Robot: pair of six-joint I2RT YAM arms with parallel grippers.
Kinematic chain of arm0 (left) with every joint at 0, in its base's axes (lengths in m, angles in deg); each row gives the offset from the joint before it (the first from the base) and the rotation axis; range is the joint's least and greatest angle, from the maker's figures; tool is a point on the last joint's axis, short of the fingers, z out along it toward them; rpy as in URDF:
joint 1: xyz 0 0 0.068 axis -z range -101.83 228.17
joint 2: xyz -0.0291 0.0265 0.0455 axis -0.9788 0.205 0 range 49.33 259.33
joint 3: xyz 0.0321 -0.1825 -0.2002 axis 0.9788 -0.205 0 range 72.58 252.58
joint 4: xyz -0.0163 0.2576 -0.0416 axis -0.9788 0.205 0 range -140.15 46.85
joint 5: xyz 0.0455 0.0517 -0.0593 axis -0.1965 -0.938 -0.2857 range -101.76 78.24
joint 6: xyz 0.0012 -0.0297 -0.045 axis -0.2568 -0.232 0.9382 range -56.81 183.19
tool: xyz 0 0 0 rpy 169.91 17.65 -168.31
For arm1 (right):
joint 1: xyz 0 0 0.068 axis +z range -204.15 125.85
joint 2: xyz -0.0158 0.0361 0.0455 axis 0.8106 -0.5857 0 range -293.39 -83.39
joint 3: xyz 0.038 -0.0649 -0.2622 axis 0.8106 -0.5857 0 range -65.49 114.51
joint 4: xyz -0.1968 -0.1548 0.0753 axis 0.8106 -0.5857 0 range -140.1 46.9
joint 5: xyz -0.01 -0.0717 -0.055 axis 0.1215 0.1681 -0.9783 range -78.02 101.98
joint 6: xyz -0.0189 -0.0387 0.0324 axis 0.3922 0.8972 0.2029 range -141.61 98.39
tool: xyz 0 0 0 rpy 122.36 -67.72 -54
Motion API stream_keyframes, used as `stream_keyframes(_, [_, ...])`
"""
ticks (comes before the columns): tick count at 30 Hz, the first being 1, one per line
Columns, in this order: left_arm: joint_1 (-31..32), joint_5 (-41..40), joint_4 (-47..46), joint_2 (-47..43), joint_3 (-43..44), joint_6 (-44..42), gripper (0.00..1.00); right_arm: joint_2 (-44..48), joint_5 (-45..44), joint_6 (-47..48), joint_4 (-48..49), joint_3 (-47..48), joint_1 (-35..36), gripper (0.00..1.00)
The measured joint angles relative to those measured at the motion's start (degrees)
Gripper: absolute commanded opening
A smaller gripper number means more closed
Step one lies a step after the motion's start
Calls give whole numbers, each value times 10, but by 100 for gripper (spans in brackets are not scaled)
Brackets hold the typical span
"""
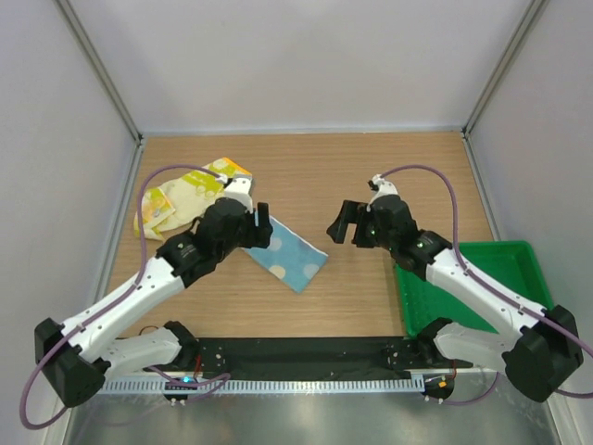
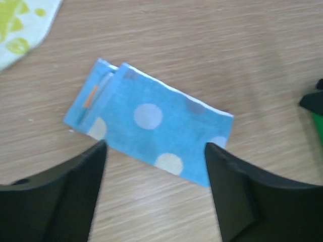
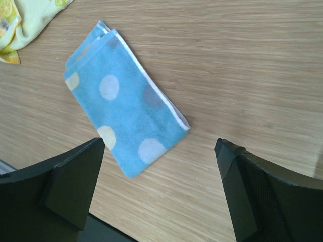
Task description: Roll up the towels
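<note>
The blue polka-dot towel (image 1: 285, 257) is lying folded flat on the bench (image 1: 389, 167) between the arms, while the yellow patterned towel (image 1: 181, 202) is sitting crumpled near the far left corner. The left hand (image 1: 263, 227) is hovering over the blue towel's far end and the right hand (image 1: 335, 224) off to its right, both gaping wide and holding nothing.

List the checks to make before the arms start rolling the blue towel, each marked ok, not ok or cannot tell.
1. The blue towel lies folded flat on the table: ok.
2. The blue towel lies apart from the yellow towel: ok.
3. The left gripper is open, holding nothing: ok.
4. The right gripper is open, holding nothing: ok.
5. The yellow towel is spread flat: not ok, crumpled.
</note>
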Motion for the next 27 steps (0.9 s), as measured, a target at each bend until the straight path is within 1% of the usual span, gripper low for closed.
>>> stream_keyframes(1, [0,14,0,8,5,3,63,12,-5,-2,5,-14,0,100])
stream_keyframes(2, [2,21,1,22,16,4,63,32,-10,-6,16,-37,0,100])
stream_keyframes(4, [19,12,-1,51,27,7,63,75,-23,-17,23,-78,0,100])
stream_keyframes(6, [53,-8,9,70,27,7,61,110,-37,-28,16,-99,0,100])
stream_keyframes(10, [137,-56,28,90,27,6,54,148,-82,-35,0,-100,0,100])
stream_keyframes(11, [149,-63,30,94,27,6,51,153,-94,-35,-8,-99,0,100])
stream_keyframes(13, [174,-79,31,113,27,7,49,156,-111,-35,-23,-97,0,100])
stream_keyframes(14, [186,-87,31,123,27,8,44,155,-119,-35,-31,-94,0,100])
stream_keyframes(16, [204,-99,33,148,27,10,40,152,-133,-35,-53,-87,0,100])
stream_keyframes(17, [217,-110,35,164,27,11,36,148,-140,-36,-61,-83,0,100])
stream_keyframes(21, [261,-128,34,204,27,14,34,133,-157,-38,-82,-68,0,100])
stream_keyframes(25, [289,-132,33,245,37,21,33,126,-168,-45,-94,-67,-2,100])
stream_keyframes(27, [296,-131,33,272,45,25,38,124,-170,-47,-99,-67,-3,100])
